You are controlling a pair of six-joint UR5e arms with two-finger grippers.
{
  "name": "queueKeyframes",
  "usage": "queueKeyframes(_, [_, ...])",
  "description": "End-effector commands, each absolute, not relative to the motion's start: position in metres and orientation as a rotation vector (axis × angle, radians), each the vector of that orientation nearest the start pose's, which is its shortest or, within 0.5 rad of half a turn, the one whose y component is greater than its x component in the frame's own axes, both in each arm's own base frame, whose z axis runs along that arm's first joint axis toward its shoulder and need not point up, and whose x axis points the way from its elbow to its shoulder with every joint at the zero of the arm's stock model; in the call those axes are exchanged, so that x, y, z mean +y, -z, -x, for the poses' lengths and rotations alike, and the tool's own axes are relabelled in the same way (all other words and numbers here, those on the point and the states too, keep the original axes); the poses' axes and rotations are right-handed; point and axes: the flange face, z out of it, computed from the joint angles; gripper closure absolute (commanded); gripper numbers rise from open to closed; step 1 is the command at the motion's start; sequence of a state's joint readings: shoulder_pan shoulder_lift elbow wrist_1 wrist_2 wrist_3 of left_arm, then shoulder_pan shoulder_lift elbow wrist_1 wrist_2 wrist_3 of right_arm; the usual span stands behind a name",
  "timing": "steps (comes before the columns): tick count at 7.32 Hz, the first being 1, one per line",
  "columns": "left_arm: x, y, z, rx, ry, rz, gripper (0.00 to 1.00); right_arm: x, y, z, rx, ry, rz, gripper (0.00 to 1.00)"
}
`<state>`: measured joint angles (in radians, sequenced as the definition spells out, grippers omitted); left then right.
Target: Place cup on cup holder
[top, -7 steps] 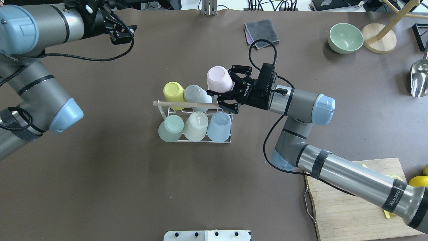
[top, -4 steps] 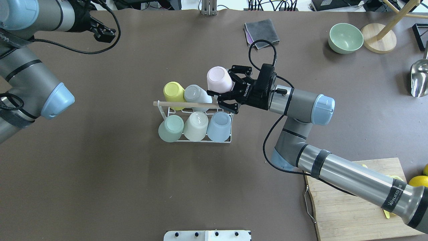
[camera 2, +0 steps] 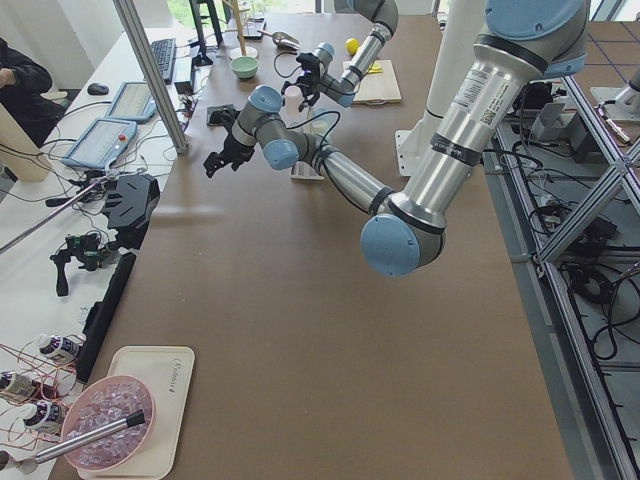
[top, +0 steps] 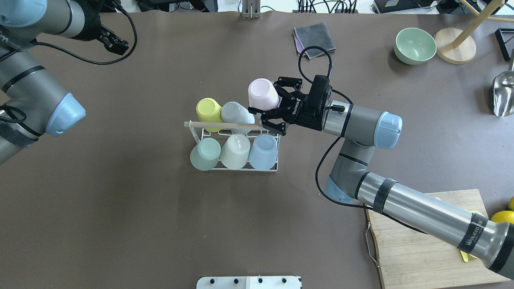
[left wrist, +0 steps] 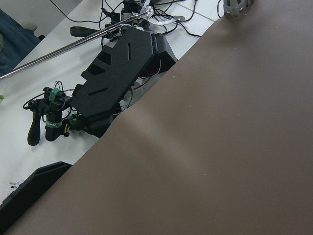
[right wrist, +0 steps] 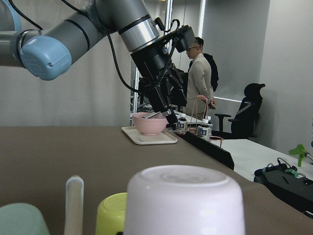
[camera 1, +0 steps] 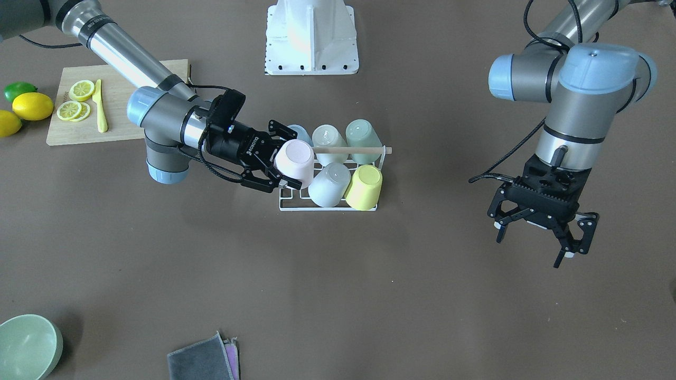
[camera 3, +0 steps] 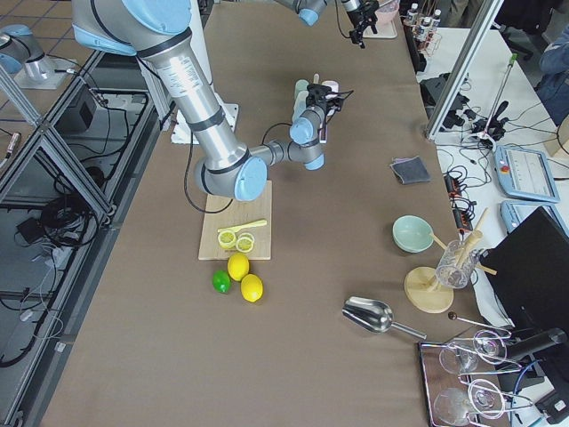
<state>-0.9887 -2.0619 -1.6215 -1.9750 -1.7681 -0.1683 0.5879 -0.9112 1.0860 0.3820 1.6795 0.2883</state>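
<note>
The cup holder [top: 237,169] is a white wire rack with a wooden rod [top: 225,125] across its top, at the table's middle. It carries upside-down yellow [top: 208,109], grey [top: 233,112], green [top: 205,154], cream [top: 235,151] and blue [top: 263,151] cups. My right gripper [top: 268,100] is shut on a pink cup [top: 263,93], held upside-down and tilted just above the rack's far right corner. The pink cup fills the bottom of the right wrist view [right wrist: 186,200]. My left gripper [camera 1: 538,245] is open and empty, hovering over bare table far to the left.
A grey cloth [top: 314,38] lies behind the rack. A green bowl [top: 415,45], a wooden stand [top: 455,50] and a metal scoop [top: 504,94] are at the far right. A cutting board [top: 421,241] with lemon slices is at the near right.
My left arm has drawn back toward the far left corner. My right gripper and the pink cup have not moved.
</note>
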Motion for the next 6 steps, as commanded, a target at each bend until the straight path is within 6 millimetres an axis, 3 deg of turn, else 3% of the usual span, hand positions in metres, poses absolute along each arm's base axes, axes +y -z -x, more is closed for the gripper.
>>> queueKeyframes(1, [-0.636,-0.325,-0.259,0.535,-0.465,-0.738,0.02,-0.489,-0.293,0.483,-1.345,0.574,-1.709,1.00])
queueKeyframes(3, [-0.647,-0.355,-0.254,0.518,-0.448,-0.575,0.02,-0.500,-0.293,0.471,-1.356,0.641,-1.703,1.00])
queueKeyframes(4, [-0.656,-0.374,-0.230,0.478,-0.437,-0.520,0.02,-0.505,-0.293,0.463,-1.362,0.678,-1.698,1.00])
queueKeyframes(6, [-0.644,-0.423,-0.219,0.443,-0.431,-0.405,0.02,-0.503,-0.287,0.464,-1.390,0.731,-1.693,1.00])
